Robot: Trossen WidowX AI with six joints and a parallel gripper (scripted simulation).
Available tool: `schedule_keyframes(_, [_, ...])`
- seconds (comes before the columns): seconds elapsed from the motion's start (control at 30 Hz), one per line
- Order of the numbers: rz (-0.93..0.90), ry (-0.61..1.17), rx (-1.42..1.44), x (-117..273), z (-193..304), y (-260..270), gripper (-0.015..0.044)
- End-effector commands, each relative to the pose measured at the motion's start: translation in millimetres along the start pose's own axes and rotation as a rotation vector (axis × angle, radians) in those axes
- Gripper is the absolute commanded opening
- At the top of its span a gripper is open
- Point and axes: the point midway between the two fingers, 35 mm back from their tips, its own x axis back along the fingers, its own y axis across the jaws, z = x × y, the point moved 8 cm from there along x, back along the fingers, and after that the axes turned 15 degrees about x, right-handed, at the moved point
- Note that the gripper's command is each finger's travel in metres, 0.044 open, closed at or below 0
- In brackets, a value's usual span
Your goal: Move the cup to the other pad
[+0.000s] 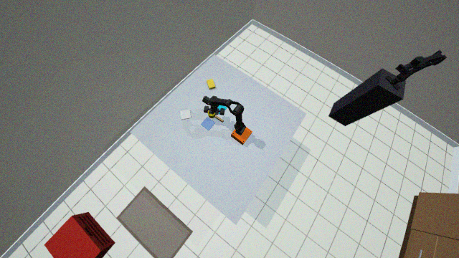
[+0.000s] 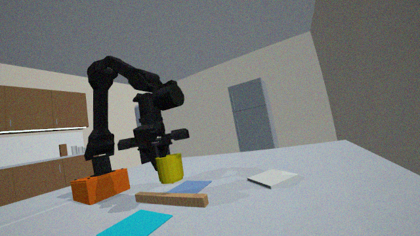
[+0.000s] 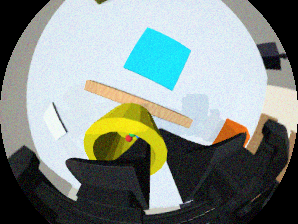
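Observation:
The yellow cup [image 1: 211, 115] [image 2: 170, 168] [image 3: 131, 114] hangs in the air, nearly upright with a slight tilt. My gripper [image 2: 162, 156] [image 3: 153, 132] is shut on the cup's wall, with one finger inside the cup and one outside. A few small marbles [image 3: 129, 138], red and green among them, show inside the cup in the wrist view. The blue pad [image 1: 208, 124] [image 2: 191, 187] lies flat and is hidden in the wrist view. The cyan pad [image 1: 221, 108] [image 2: 138, 224] [image 3: 158, 59] lies beyond the wooden bar in the wrist view, with nothing seen on it.
A wooden bar [image 1: 219, 118] [image 2: 172, 199] [image 3: 140, 104] lies between the two pads, below the cup's height. A white slab [image 1: 185, 114] [image 2: 273, 177] [image 3: 54, 121] lies off to one side. A yellow block [image 1: 211, 84] lies farther off. The arm's orange base [image 1: 242, 135] [image 2: 102, 187] stands opposite the slab.

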Motion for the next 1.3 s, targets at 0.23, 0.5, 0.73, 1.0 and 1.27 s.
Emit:
schedule_keyframes(0.23, [0.005, -0.003, 0.003, 1, -17, -15, 0.0000])
schedule_keyframes(0.5, [0.006, -0.004, 0.003, 1, -30, -27, 0.0000])
schedule_keyframes(0.73, [0.007, -0.006, 0.003, 2, -42, -38, 0.0000])
schedule_keyframes(1.0, [0.009, -0.007, 0.003, 2, -55, -50, 0.0000])
schedule_keyframes(1.27, [0.010, -0.008, 0.003, 3, -68, -62, 0.0000])
